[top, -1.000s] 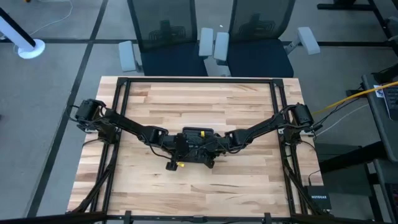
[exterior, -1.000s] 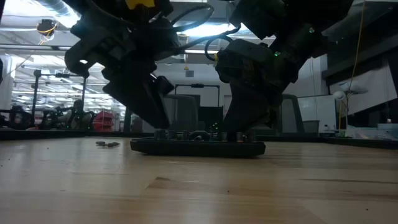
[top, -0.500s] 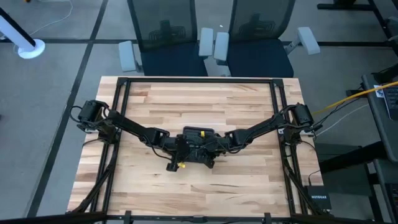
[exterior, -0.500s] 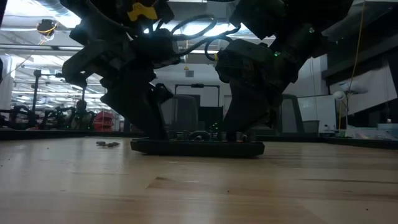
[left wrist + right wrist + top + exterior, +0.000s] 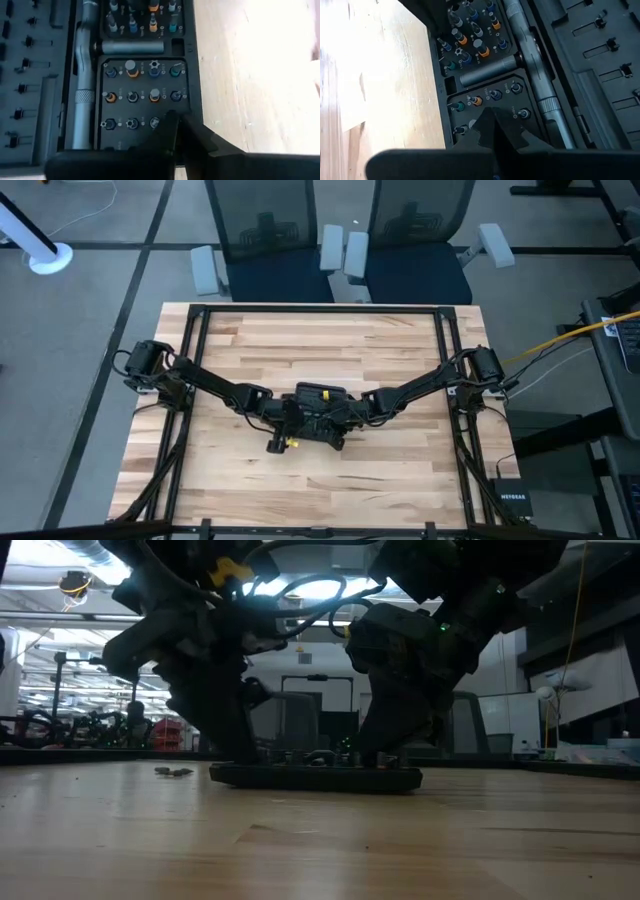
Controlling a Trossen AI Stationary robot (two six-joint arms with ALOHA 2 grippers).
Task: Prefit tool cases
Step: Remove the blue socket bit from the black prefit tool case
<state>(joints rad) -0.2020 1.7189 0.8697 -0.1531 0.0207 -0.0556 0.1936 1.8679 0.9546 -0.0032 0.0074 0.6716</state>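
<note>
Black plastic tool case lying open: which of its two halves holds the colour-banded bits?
The half beneath the shut left gripper, where the silver metal cylinder lies between bit rows. The other half shows only moulded clips.

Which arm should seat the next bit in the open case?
Left, probably. The left gripper is shut, fingertips down at the tool case's bit grid. The right gripper, also shut, hovers over its own corner.

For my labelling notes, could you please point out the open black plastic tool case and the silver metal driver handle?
Open black plastic tool case (image 5: 142, 107): left wrist view, bit-slot panel.
Silver metal driver handle (image 5: 131, 47): left wrist view, mid-shaft.
</note>
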